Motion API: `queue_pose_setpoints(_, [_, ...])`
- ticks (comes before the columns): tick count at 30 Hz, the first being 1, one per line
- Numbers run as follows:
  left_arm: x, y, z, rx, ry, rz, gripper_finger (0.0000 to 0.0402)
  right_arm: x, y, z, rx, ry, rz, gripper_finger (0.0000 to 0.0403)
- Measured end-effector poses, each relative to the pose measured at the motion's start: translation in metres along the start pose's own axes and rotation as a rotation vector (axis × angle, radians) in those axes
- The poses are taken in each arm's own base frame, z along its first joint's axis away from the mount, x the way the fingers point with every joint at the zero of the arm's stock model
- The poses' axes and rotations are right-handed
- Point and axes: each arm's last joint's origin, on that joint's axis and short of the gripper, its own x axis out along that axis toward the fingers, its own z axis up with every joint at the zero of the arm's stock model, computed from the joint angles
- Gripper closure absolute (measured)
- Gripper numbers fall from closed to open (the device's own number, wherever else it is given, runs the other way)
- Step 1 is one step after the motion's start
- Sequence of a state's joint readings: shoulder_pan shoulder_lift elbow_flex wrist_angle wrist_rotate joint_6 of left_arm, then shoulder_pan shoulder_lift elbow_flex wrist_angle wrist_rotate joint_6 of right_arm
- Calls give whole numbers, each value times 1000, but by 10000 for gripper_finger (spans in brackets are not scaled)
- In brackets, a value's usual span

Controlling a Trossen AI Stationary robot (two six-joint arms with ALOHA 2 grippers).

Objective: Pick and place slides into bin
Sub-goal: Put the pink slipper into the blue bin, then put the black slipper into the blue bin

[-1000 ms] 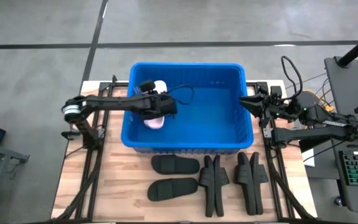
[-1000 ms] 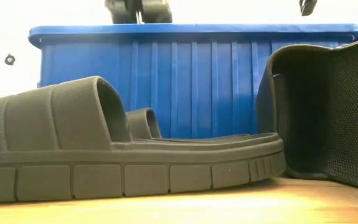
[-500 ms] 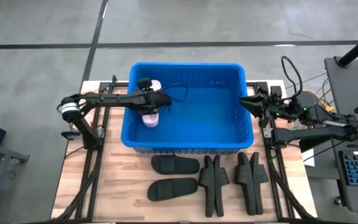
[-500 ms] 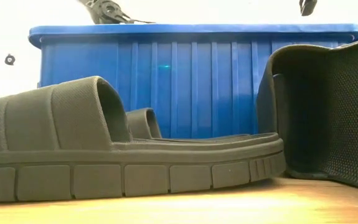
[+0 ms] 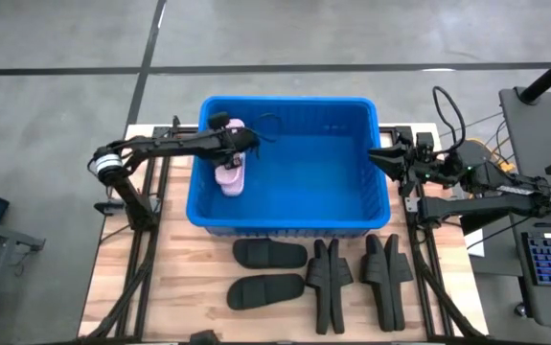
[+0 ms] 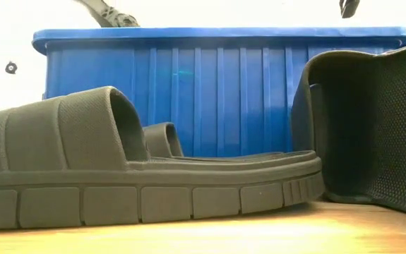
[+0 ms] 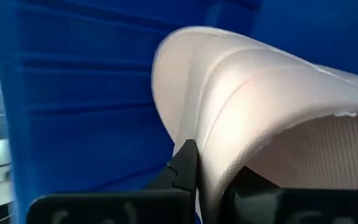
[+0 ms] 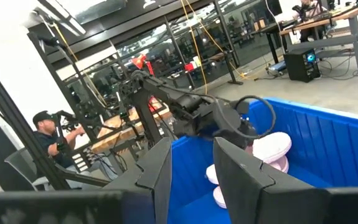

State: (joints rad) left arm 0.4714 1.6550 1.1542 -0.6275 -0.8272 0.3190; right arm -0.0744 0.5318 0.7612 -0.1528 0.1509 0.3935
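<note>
The left gripper [image 5: 240, 144] is closed on a pink slide [image 5: 231, 175] inside the blue bin [image 5: 285, 223], by its left wall. The slide hangs just below the gripper, its long side running front to back. The right gripper [image 5: 378, 156] waits, fingers slightly apart.

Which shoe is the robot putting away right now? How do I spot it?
Find the big blue bin in the middle of the table. Inside it, by its left wall, the left gripper is over a pale pink slide. Another pink slide lies under it; the black slides lie on the table outside the bin.
</note>
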Motion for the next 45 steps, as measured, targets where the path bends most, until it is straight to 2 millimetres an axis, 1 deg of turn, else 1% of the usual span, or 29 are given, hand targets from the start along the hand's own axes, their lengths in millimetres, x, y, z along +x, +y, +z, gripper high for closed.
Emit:
queue_pose_setpoints(3, [5, 3, -2, 35, 3, -35, 371, 0, 0, 0, 0, 0, 0, 291])
queue_pose_setpoints(6, [8, 5, -3, 42, 5, -53, 332, 0, 0, 0, 0, 0, 0, 291])
queue_pose_setpoints(10, [7, 4, -6, 69, 15, -107, 264, 0, 0, 0, 0, 0, 0, 291])
queue_pose_setpoints(15, [3, 5, -10, 113, 58, -147, 168, 0, 0, 0, 0, 0, 0, 291])
queue_pose_setpoints(20, [-6, 12, -13, 152, 90, -170, 82, 0, 0, 0, 0, 0, 0, 291])
queue_pose_setpoints(22, [-13, 16, -13, 165, 90, -179, 59, 0, 0, 0, 0, 0, 0, 291])
queue_pose_setpoints(24, [-22, 23, -13, 162, 64, -198, 45, 0, 0, 0, 0, 1, 0, 291])
queue_pose_setpoints(27, [-43, 36, -13, 118, -14, -203, 38, 0, 0, 0, -1, 1, 0, 291])
queue_pose_setpoints(29, [-61, 44, -15, 74, -79, -215, 38, 0, 0, 0, 0, 0, 0, 291])
queue_pose_setpoints(31, [-83, 52, -18, 13, -164, -254, 38, 0, 0, 0, 0, 1, 0, 291])
queue_pose_setpoints(33, [-107, 59, -24, -88, -258, -331, 38, 0, 0, 0, 1, 1, 0, 291])
queue_pose_setpoints(36, [-146, 67, -34, -314, -403, -565, 38, 0, 0, 0, 0, 0, 0, 291])
queue_pose_setpoints(40, [-191, 67, -45, -604, -494, -887, 38, 0, 0, 0, -1, 0, 0, 291])
queue_pose_setpoints(42, [-211, 63, -47, -721, -510, -1001, 39, 0, 0, 0, -1, 0, 0, 291])
queue_pose_setpoints(45, [-240, 51, -48, -833, -530, -1162, 39, 0, 0, 0, -1, -1, 1, 291])
